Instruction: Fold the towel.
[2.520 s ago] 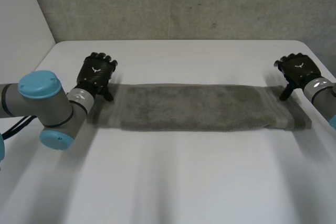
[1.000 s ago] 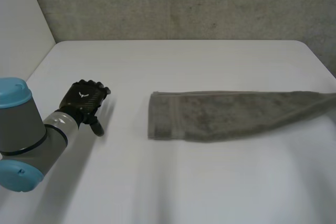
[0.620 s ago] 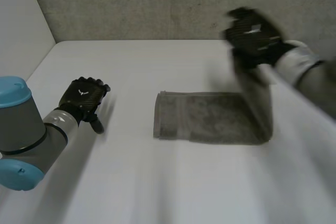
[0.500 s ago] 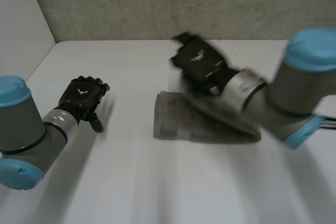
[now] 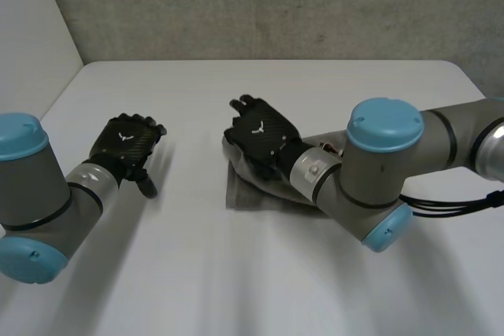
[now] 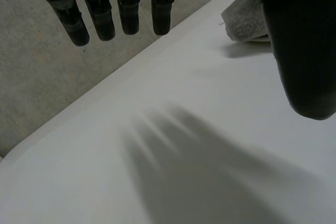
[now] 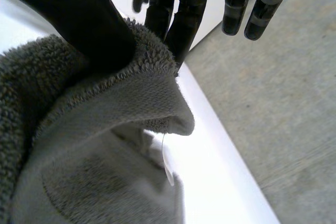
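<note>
The grey towel (image 5: 250, 193) lies folded over on the white table (image 5: 236, 289), near its middle. My right hand (image 5: 260, 133) is above the towel's left end, with the right arm stretched across from the right. In the right wrist view the thumb (image 7: 89, 19) and fingers (image 7: 181, 17) pinch a folded edge of the towel (image 7: 105, 171). My left hand (image 5: 126, 141) hovers over bare table well to the left of the towel, its fingers (image 6: 121, 14) straight and holding nothing. A towel corner (image 6: 247, 22) shows beside its thumb (image 6: 304, 51).
The table's far edge (image 5: 268, 62) runs along a grey concrete wall (image 5: 276, 5). A pale wall (image 5: 31, 37) stands at the left.
My right hand has swung from the far right across to the towel's left end, carrying the right end with it and doubling the towel over. The left hand has moved a little.
</note>
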